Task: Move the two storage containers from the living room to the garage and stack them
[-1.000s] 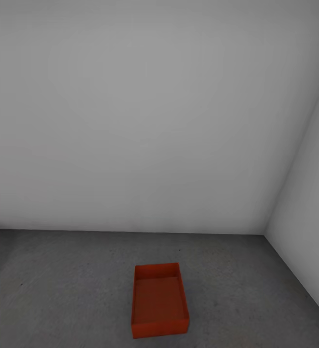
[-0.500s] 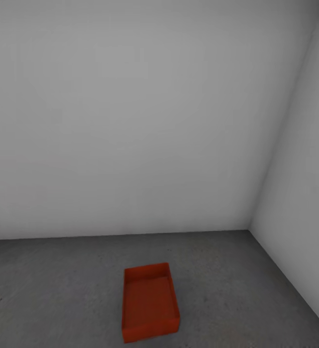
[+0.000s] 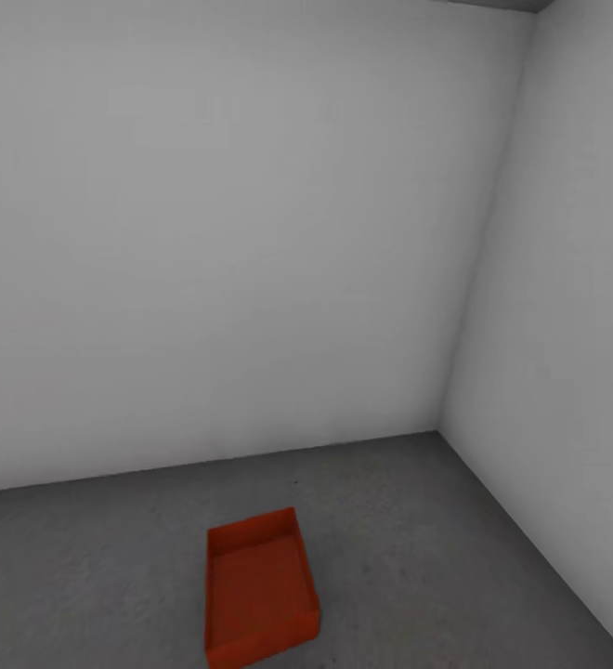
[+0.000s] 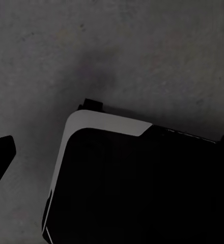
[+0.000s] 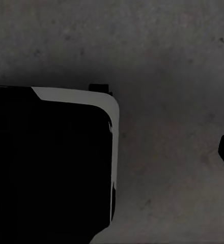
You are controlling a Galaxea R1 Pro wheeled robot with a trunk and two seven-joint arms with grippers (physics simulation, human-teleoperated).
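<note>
While grounded: container (image 3: 258, 591) on floor (image 3: 409, 520)

- A bare garage or utility room, seen at 1 corner where 2 plain white walls (image 3: 251, 232) meet.
- The floor (image 3: 418, 520) is dark grey, rough, speckled concrete.
- 1 orange-red open-top storage container (image 3: 256, 595) sits on that floor near the corner.

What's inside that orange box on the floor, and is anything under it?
The storage container looks empty: just its own orange bottom and walls show through the open top. It sits flat on the grey concrete floor. The patch of floor beneath it is covered, so nothing there can be seen.
</note>
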